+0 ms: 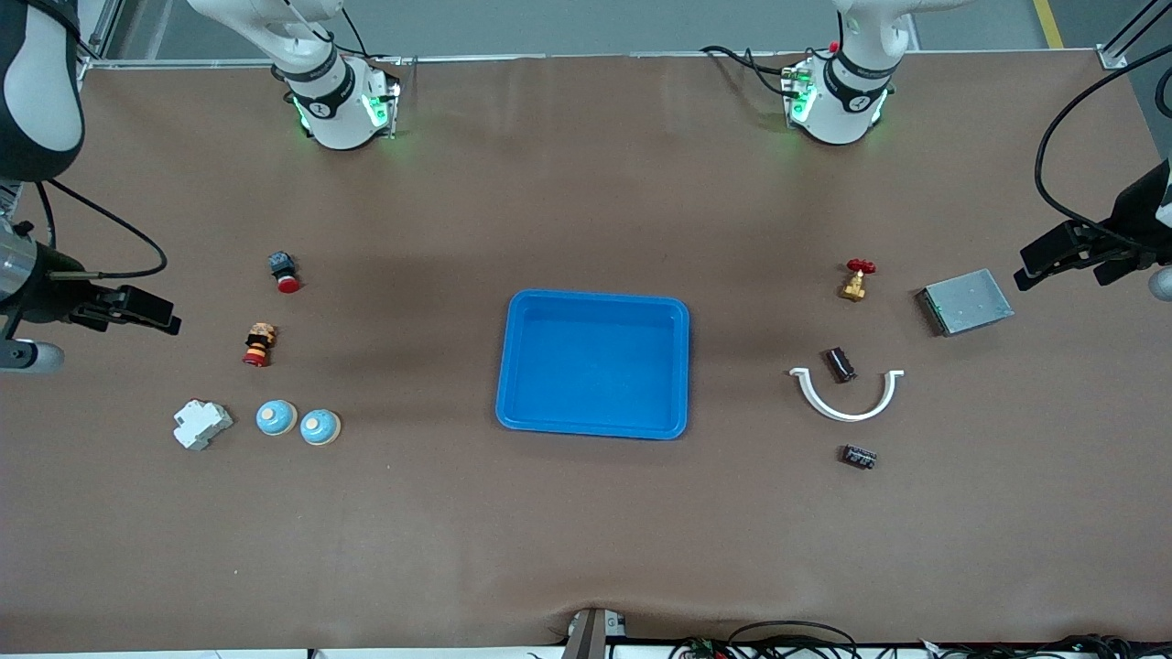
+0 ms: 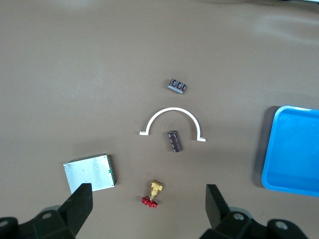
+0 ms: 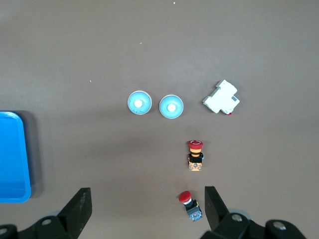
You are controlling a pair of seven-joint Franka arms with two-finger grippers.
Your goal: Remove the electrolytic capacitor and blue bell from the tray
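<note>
Tray (image 1: 679,366) sits bare mid-worktop, both bells (image 1: 276,417) out toward the right arm's end and capacitors (image 1: 859,456) toward the left arm's, so the job looks done, left gripper (image 2: 149,209) and right gripper (image 3: 148,209) waiting wide apart, holding nothing.

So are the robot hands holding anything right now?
No. The left gripper hangs open over the valve, the right gripper open over the push buttons, both empty.
</note>
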